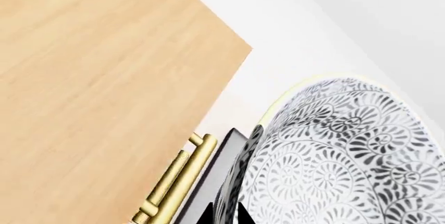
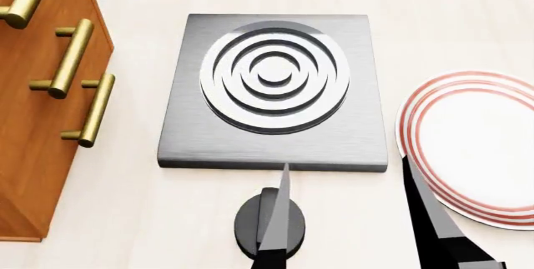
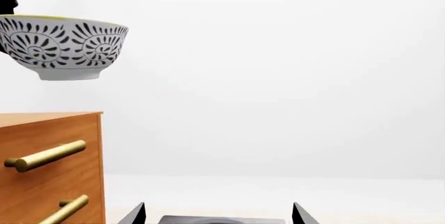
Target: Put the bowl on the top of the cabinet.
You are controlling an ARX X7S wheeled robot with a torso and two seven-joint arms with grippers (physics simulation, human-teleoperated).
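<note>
Left tool [image 1: 226, 214] raised, gripping the bowl [image 3: 64, 47] by its rim, bowl in the air above the cabinet [image 3: 49, 166] top's corner, apart from it, right tool [image 3: 219, 212] high over the bench [image 2: 150, 219], jaws spread, bare wall beyond

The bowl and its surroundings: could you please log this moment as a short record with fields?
bowl: patterned bowl, upright, in the air above the cabinet top, not touching it
held by: left gripper, on the bowl's rim
cabinet: orange-brown cabinet with brass bar handles
right gripper, open, empty, raised, short of the metal hob plate
other: red-ringed plate beside the hob plate
task state: bowl not yet set down
</note>
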